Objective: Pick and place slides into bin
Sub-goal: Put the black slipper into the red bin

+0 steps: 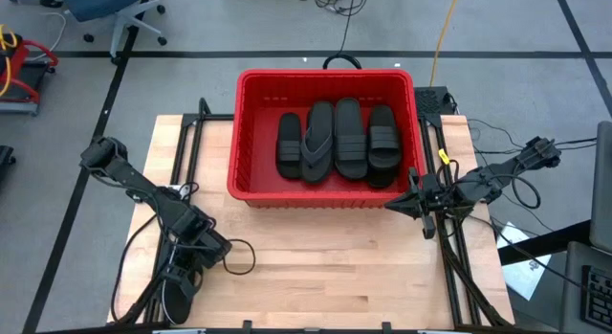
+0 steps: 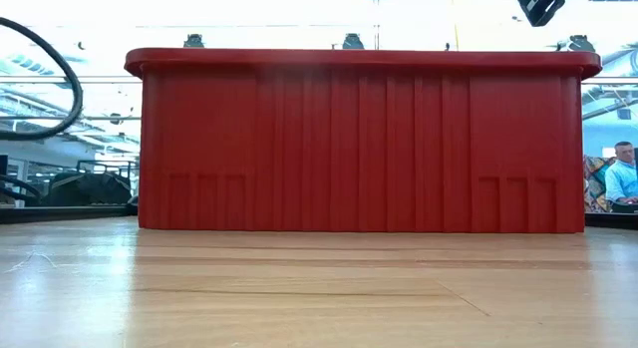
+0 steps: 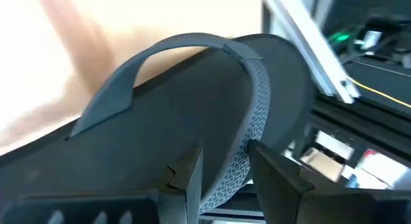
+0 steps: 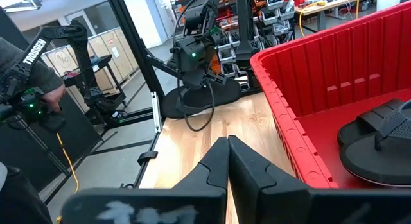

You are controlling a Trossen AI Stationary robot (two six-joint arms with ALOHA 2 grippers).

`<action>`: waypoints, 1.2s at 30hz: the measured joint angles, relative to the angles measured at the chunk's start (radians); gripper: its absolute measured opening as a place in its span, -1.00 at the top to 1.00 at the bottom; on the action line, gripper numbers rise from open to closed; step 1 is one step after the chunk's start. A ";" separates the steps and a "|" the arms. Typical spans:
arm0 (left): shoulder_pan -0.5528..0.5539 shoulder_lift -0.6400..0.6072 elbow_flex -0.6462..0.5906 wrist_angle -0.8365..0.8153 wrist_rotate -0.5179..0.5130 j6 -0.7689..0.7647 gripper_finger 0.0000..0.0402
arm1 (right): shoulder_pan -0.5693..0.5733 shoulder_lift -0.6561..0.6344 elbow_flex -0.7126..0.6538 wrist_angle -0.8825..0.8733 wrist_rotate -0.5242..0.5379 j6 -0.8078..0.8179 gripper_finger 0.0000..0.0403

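At the table's near left corner, the left gripper (image 3: 221, 179) is closing around the patterned thong strap of a black flip-flop (image 3: 192, 115). Farther back, the right gripper (image 4: 228, 161) hovers closed by the red bin's (image 1: 251, 133) right wall. Four slides (image 1: 338, 138) lie inside.

The wooden table (image 1: 325, 257) bears the red bin (image 1: 251, 186) and a flip-flop (image 1: 178, 298).
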 joint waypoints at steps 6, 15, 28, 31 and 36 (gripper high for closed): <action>-0.027 0.000 0.000 0.010 0.097 0.028 0.82 | 0.000 0.000 0.000 0.000 0.000 0.000 1.00; -0.034 -0.014 0.058 0.004 0.047 -0.005 0.99 | 0.000 0.000 0.000 -0.010 -0.001 -0.008 1.00; -0.030 0.035 0.604 -0.350 -0.253 0.135 1.00 | 0.000 0.000 0.000 -0.014 0.000 -0.088 1.00; 0.001 0.112 0.798 -0.591 -0.326 0.257 1.00 | 0.000 0.000 0.000 -0.031 0.000 -0.091 1.00; 0.115 0.188 1.021 -0.580 -0.457 0.374 1.00 | 0.000 0.000 0.000 -0.040 -0.001 -0.085 1.00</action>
